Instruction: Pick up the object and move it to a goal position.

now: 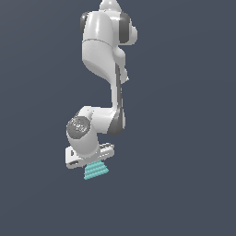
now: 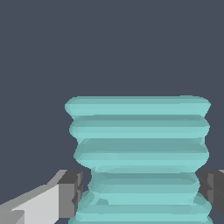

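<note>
The object [image 1: 96, 171] is a small turquoise hourglass piece with ridged horizontal layers. It sits directly under the white hand of my gripper [image 1: 93, 164] in the exterior view, its top against the hand. In the wrist view the object [image 2: 139, 131] fills the middle, and my gripper [image 2: 140, 194] has one grey finger pad [image 2: 72, 192] on each side of its narrow waist. Both pads appear pressed against the object's sides, so the gripper is shut on it. The fingers themselves are hidden in the exterior view.
The white arm [image 1: 103, 55] rises above the gripper toward the top of the exterior view. Everything else is a plain dark grey-blue background with no other objects, edges or goal marker in sight.
</note>
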You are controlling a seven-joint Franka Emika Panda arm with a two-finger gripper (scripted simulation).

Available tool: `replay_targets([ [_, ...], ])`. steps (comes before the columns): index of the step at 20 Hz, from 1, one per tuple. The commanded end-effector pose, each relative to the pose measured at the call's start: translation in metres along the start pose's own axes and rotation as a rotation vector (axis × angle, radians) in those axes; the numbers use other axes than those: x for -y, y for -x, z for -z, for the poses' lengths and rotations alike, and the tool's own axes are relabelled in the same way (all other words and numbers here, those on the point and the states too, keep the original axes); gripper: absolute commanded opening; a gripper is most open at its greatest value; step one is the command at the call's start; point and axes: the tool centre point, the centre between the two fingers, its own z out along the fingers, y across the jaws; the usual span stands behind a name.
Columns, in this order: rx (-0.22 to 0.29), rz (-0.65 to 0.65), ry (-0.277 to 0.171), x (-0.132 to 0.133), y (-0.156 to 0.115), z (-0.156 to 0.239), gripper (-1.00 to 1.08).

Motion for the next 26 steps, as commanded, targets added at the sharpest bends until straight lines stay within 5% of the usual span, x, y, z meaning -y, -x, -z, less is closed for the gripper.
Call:
replay_targets([
  [1,0.0,0.0,0.0,0.004,0.004,0.003,-1.0],
  [26,0.013,0.006,-0.007,0.092,0.093,0.073,-1.0],
])
